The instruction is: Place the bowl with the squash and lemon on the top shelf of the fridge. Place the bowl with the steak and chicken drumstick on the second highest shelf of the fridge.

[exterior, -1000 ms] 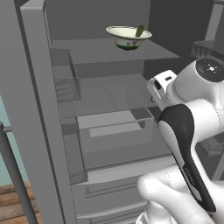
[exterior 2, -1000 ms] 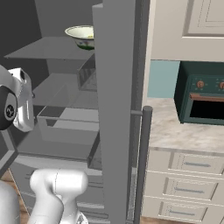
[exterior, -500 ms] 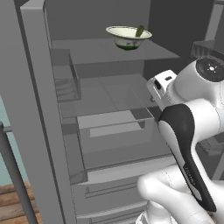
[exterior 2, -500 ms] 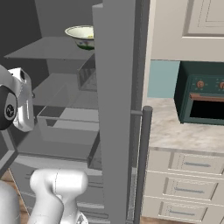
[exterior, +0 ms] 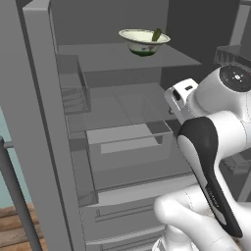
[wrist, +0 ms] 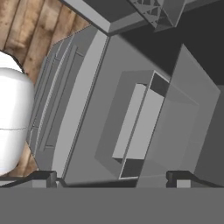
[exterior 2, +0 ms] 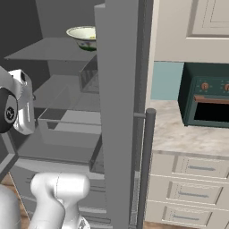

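The fridge (exterior: 122, 162) stands open in front of me. On its uppermost shelf (exterior: 112, 56) in view sits the cream-white bowl (exterior: 143, 40) (exterior 2: 84, 36), with the dark green squash (exterior: 156, 34) poking over its rim; I cannot make out the lemon. The bowl with the steak and chicken drumstick is out of view. My gripper (wrist: 111, 178) is open with nothing between its fingertips (wrist: 43, 177). It hangs well below the bowl, in front of the fridge, and looks down on a clear drawer (wrist: 135, 127).
The fridge's open doors flank me: one at left (exterior: 39, 122) with door bins (exterior: 73, 93), one at right (exterior 2: 118, 112) with a long handle (exterior 2: 145, 165). Beyond it are a stone counter (exterior 2: 179, 134), drawers (exterior 2: 197, 179) and a green oven (exterior 2: 205, 96). Wooden floor (wrist: 26, 22) lies below.
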